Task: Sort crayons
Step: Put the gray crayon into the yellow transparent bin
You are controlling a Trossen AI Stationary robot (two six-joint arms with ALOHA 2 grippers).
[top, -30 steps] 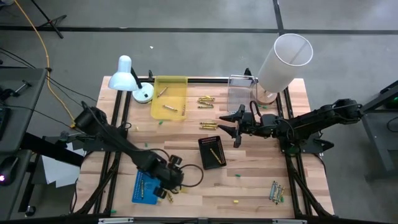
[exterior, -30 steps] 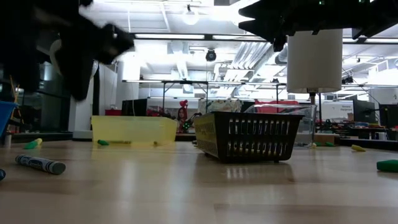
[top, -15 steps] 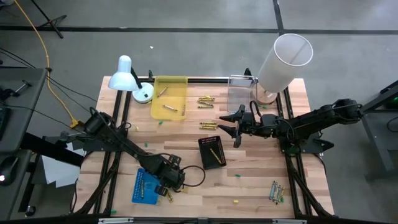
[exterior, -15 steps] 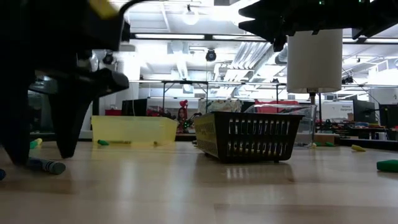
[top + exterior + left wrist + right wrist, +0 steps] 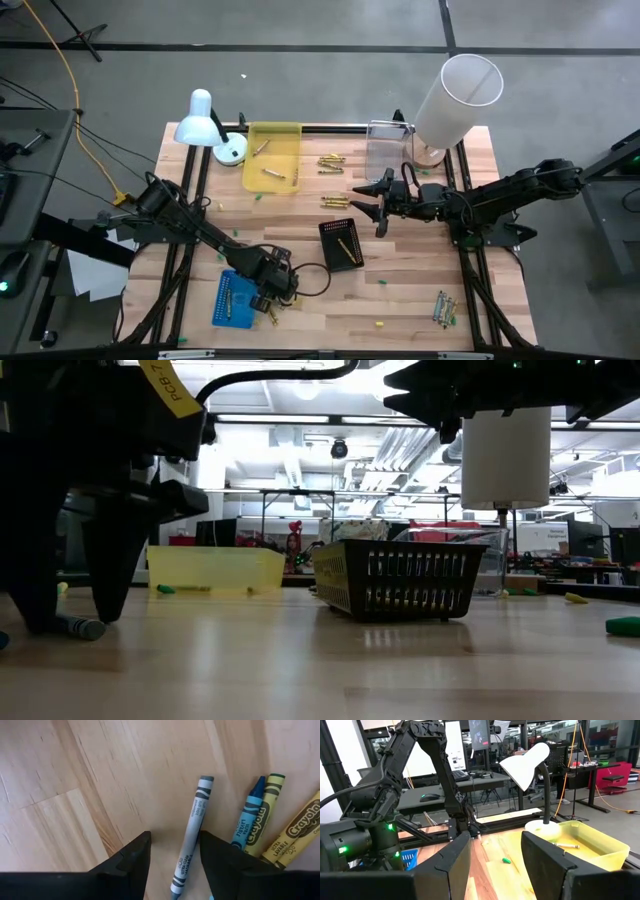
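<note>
Left pincer (image 5: 172, 857) straddles grey crayon (image 5: 192, 832) on table (image 5: 75, 795), fingers spread, not gripping.

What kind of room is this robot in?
Probably a robotics lab or workshop: desks with monitors stand behind the wooden table, strip lights hang under an open ceiling, and cables run over the concrete floor.

The left gripper (image 5: 172, 851) is low at the table's front, fingers spread apart. The right gripper (image 5: 380, 203) hovers mid-table, apparently open too.
</note>
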